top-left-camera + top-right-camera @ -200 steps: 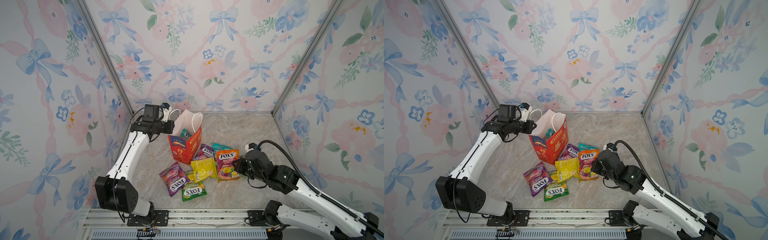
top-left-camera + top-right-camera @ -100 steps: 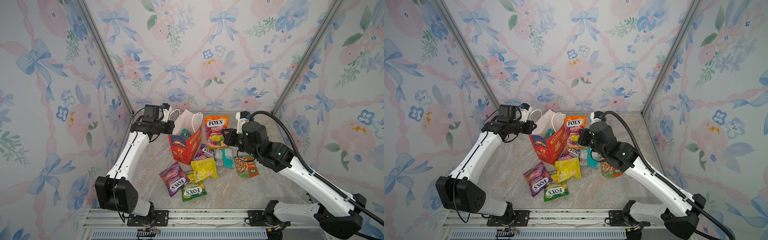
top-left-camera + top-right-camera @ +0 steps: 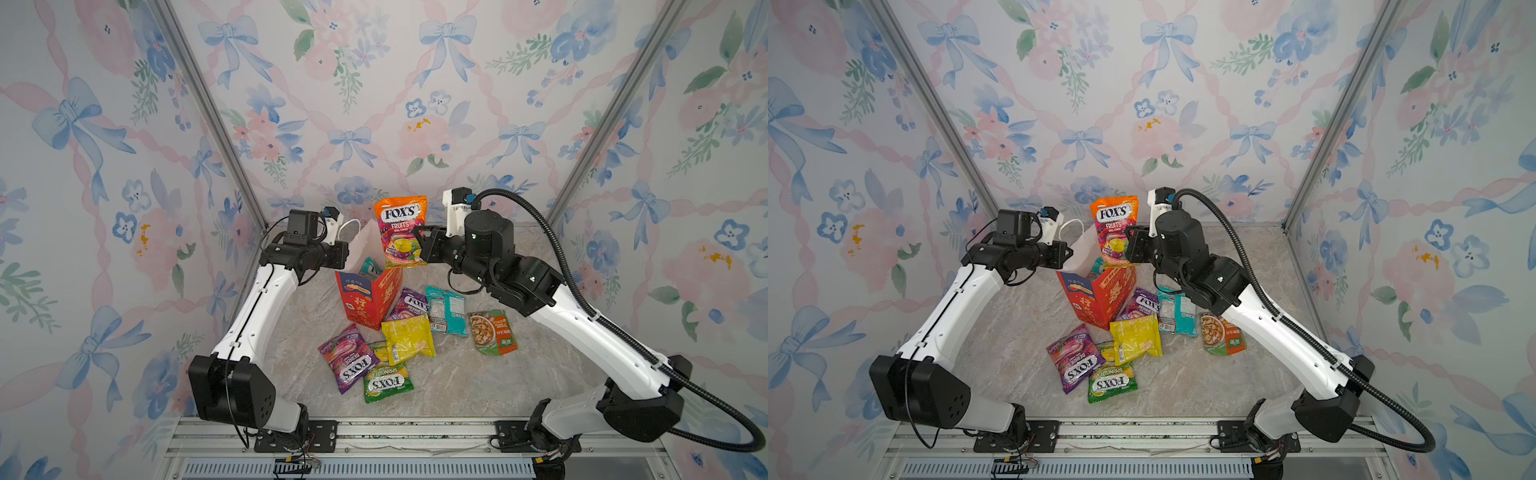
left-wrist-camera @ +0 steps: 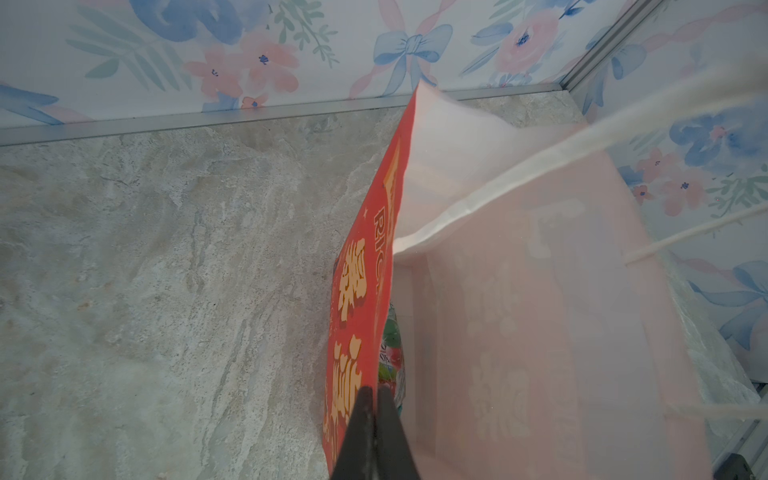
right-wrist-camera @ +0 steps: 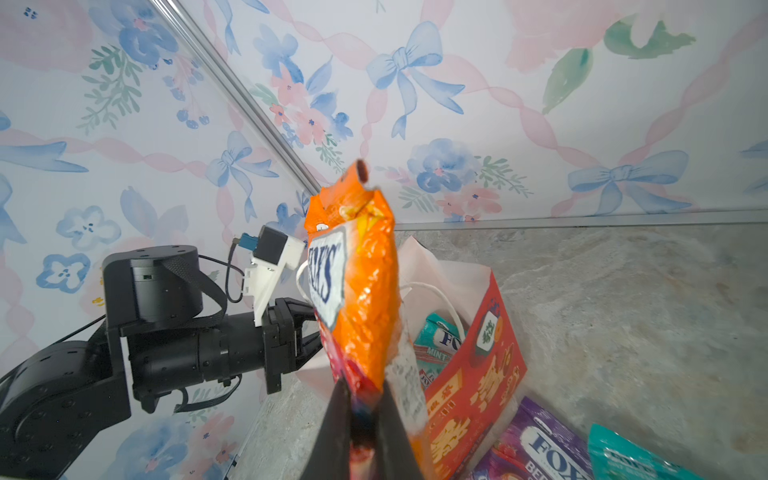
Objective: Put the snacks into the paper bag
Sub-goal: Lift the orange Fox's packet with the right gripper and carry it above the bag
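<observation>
The orange packet (image 3: 400,230) hangs upright just above the open paper bag (image 3: 365,301), pinched at its right edge by the right gripper (image 3: 423,244). The left gripper (image 4: 376,401) is clamped tight on the bag's left rim. Loose packets (image 3: 407,338) lie nearer on the table (image 3: 457,386).

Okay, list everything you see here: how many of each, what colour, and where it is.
paper bag: one, red-orange, upright mid-table, mouth open
orange FOX'S packet: one, in the air at the bag's mouth
mint packet: one, teal, inside the bag
rear purple packet: one, against the bag
front purple packet: one, on the table before the bag
green packet: one, nearest the front rail
yellow packet: one, overlapping the green one
teal packet: one, flat beside the rear purple one
orange-green packet: one, farthest right
table: one, grey marble look
walls: floral, three sides
left gripper: shut on the bag's rim
right gripper: shut on the orange packet
</observation>
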Controlling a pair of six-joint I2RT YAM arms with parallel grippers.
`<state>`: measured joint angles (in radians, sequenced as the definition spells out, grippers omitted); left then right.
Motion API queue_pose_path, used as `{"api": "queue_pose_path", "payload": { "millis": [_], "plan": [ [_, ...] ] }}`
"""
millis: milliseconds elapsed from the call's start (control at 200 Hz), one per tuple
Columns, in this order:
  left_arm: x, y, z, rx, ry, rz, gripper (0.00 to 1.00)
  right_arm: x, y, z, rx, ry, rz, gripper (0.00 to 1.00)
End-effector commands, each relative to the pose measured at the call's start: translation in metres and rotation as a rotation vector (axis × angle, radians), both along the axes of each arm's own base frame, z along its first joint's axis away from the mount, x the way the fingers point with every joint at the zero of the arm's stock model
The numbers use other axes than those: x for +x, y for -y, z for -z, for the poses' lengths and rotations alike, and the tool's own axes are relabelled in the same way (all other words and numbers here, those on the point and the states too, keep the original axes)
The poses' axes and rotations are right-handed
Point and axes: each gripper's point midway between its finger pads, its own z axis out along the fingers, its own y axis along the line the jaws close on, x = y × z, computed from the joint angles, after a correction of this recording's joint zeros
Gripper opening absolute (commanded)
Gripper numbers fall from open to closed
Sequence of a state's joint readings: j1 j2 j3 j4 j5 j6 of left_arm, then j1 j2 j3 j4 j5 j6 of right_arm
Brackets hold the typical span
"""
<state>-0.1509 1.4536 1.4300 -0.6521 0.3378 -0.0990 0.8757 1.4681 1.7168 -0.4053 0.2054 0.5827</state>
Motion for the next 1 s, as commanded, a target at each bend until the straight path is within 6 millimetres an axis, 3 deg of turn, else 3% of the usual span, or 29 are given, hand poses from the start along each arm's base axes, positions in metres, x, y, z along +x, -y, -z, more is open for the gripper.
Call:
{"api": "queue_pose_path", "payload": {
  "millis": [0,310,335,560,790,995],
  "plan": [
    [-0.012,-0.001,0.009,-0.003,-0.045,-0.002,0.0,-0.005,-0.017,-0.039,0.057,0.092,-0.046,0.0],
    [-0.013,-0.001,0.008,-0.003,-0.043,0.0,0.0,0.006,-0.053,-0.047,0.05,0.119,-0.078,0.0],
    [-0.013,-0.001,0.009,-0.003,-0.045,0.0,0.0,0.012,-0.063,-0.037,0.034,0.105,-0.084,0.0],
    [-0.014,-0.002,0.009,0.002,-0.043,-0.001,0.0,0.022,-0.087,-0.035,0.027,0.101,-0.115,0.0],
    [-0.015,-0.002,0.009,0.002,-0.042,-0.001,0.0,0.034,-0.1,-0.024,-0.008,0.097,-0.107,0.0],
    [-0.016,-0.003,0.007,0.006,-0.035,-0.004,0.0,0.042,-0.094,-0.013,-0.06,0.102,-0.061,0.0]
  ]
}}
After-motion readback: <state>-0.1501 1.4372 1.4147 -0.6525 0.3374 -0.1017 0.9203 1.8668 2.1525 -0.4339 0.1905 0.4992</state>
